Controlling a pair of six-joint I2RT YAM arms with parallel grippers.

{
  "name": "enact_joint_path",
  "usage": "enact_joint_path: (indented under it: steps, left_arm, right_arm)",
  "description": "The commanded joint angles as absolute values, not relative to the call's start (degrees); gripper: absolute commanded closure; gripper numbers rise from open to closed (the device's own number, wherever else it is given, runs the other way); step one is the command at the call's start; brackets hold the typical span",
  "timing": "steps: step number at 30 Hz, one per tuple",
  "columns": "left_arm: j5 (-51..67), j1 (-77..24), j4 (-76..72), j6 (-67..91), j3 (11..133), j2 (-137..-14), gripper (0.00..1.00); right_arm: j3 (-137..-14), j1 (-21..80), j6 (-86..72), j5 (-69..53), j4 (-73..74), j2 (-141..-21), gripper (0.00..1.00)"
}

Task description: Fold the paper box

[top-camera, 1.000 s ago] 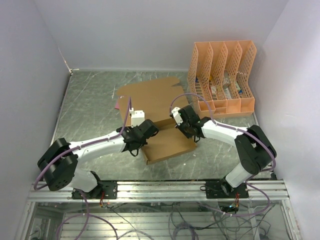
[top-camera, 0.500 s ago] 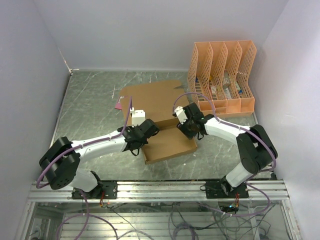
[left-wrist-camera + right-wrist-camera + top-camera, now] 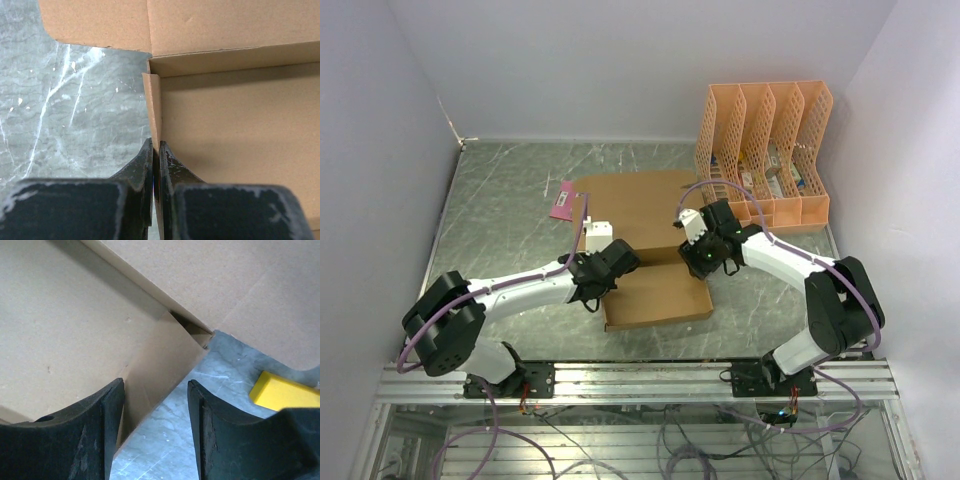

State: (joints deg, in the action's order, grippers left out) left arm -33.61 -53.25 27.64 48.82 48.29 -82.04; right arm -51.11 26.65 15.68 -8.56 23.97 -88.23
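Observation:
The paper box (image 3: 655, 290) is brown cardboard, a shallow tray at the front with its big lid flap (image 3: 635, 205) lying flat behind it. My left gripper (image 3: 603, 282) is shut on the tray's left side wall (image 3: 152, 107), which stands upright between the pads. My right gripper (image 3: 703, 262) is open at the tray's right wall; in the right wrist view the wall (image 3: 160, 372) leans between the fingers (image 3: 107, 412), nearer the left one. The tray floor (image 3: 235, 145) is empty.
An orange lattice file organizer (image 3: 765, 155) with papers stands at the back right, close to my right arm. A small pink card (image 3: 561, 200) lies by the lid's left edge. A yellow object (image 3: 282, 390) shows in the right wrist view.
The lid flap still lies flat on the table behind the tray. The tray has turned square to the front edge. My right gripper moved right and back along the right wall.

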Motion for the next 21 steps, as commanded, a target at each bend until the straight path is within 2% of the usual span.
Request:
enact_joint_path:
  steps: [1,13,17,21]
  left_arm:
    - [-34.4,-53.6,26.0,49.2,49.6,-82.1,0.90]
    - [-33.2,-53.6,25.2,49.5,48.5,-82.2,0.90]
    - [-32.7,-53.6,23.1,48.0,48.6,-82.2,0.88]
    - [-32.5,-53.6,23.8,45.8,50.8,-84.5,0.78]
  right_arm:
    - [-52.3,26.0,14.5,-11.9,25.7,-87.6,0.47]
    - [-51.7,25.7,13.8,-9.5,28.4,-87.9,0.51]
    - [-53.7,26.1,13.4,-9.1,30.5,-89.1,0.83]
    - [-53.9,26.2,11.4,-9.6,28.5,-89.7,0.98]
